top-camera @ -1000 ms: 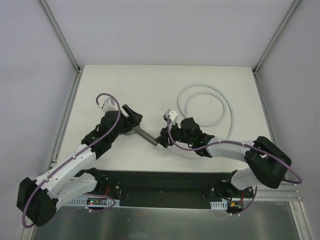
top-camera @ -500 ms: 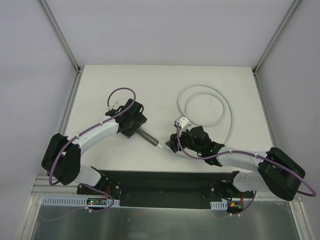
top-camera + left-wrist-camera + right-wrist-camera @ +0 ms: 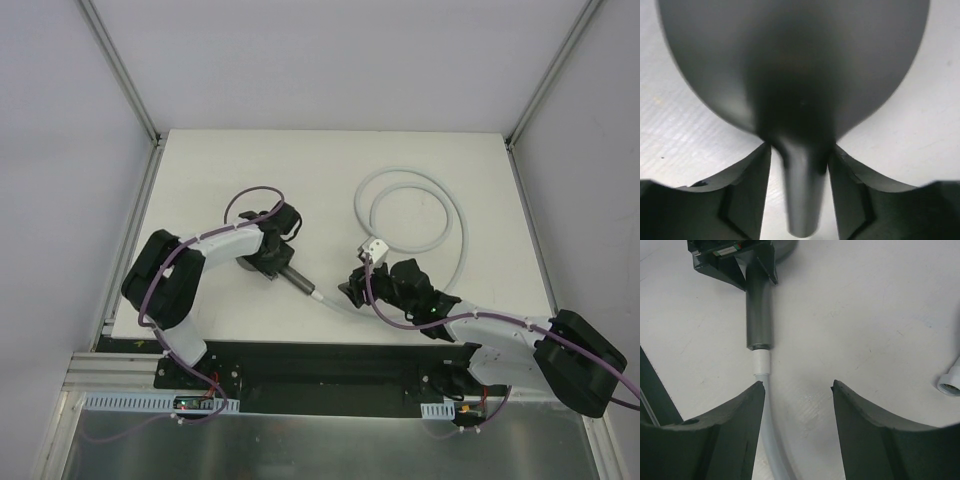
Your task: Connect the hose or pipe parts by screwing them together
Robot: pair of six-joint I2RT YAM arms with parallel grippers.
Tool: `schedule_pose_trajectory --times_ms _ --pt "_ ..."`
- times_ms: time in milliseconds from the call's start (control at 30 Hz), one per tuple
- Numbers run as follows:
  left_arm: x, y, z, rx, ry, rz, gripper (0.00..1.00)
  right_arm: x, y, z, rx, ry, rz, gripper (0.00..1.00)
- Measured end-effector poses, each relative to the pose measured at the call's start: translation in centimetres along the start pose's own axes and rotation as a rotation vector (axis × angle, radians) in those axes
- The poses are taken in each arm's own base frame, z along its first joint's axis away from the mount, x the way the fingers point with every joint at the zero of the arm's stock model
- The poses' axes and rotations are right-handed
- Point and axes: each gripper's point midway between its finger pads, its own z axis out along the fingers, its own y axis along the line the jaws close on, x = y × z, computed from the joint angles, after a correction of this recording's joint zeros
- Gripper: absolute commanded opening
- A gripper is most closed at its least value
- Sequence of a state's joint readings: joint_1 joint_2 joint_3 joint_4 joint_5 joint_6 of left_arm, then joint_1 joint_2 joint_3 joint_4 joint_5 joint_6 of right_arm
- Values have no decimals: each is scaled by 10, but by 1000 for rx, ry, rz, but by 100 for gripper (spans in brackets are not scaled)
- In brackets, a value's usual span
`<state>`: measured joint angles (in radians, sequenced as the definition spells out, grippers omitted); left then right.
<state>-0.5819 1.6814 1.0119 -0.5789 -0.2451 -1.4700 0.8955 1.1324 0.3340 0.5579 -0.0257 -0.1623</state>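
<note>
The dark grey shower head lies on the table with its straight handle pointing toward the right arm. My left gripper is shut on the handle just below the round head; in the top view the left gripper covers the head. The white end fitting of the pale hose meets the handle's end. My right gripper stands open behind that joint, holding nothing. The hose runs along the inside of its left finger. The right gripper sits a little apart from the fitting.
The hose's coil lies at the back right of the white table, and its free end fitting lies behind my right gripper. Metal frame posts stand at the back corners. A black base plate lines the near edge.
My left arm folded in and its jaws narrowed onto the shower head's handle. My right gripper backed away from the joint, toward the right, and opened slightly.
</note>
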Motion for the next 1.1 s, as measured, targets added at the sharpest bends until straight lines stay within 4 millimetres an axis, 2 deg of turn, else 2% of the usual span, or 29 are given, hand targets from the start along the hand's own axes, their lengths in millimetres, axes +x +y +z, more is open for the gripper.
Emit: schedule_pose_trajectory --times_ms 33,67,200,333,400,500,600,700,733,767,833,867,933,967,1100 --pt "1 -1 2 -5 1 -5 4 0 0 0 1 0 -6 60" --pt "1 -3 2 -1 2 -17 0 0 -1 0 1 0 -10 61" --pt "2 -5 0 11 -2 -28 0 1 1 0 -14 2 -40 82" --pt "-3 -4 -15 55 -9 -29 0 -3 11 1 -68 -17 -112 87" --pt "-10 -8 -36 126 -32 -28 0 -5 18 2 -91 -22 -153 87" --pt "-25 -17 -77 282 -74 -53 0 -12 31 6 -118 -32 -217 87" --pt "-38 -22 -118 417 -107 -81 0 -28 47 19 -117 -48 -291 86" --pt "-46 -23 -136 478 -126 -101 0 -43 60 34 -95 -61 -356 82" --pt "-47 -22 -138 484 -128 -102 0 -47 63 38 -79 -64 -377 79" --pt "-47 -22 -138 486 -128 -103 0 -51 66 43 -65 -68 -399 66" --pt "-46 -19 -136 480 -127 -99 0 -57 68 50 -29 -68 -439 48" --pt "-46 -17 -135 476 -126 -98 0 -60 69 53 -12 -66 -459 31" --pt "-45 -14 -134 473 -127 -96 0 -62 68 56 22 -60 -489 13" --pt "-46 -15 -136 483 -127 -105 0 -62 68 57 34 -56 -500 1" --pt "-49 -13 -145 532 -138 -96 0 -68 71 58 49 -56 -490 1"
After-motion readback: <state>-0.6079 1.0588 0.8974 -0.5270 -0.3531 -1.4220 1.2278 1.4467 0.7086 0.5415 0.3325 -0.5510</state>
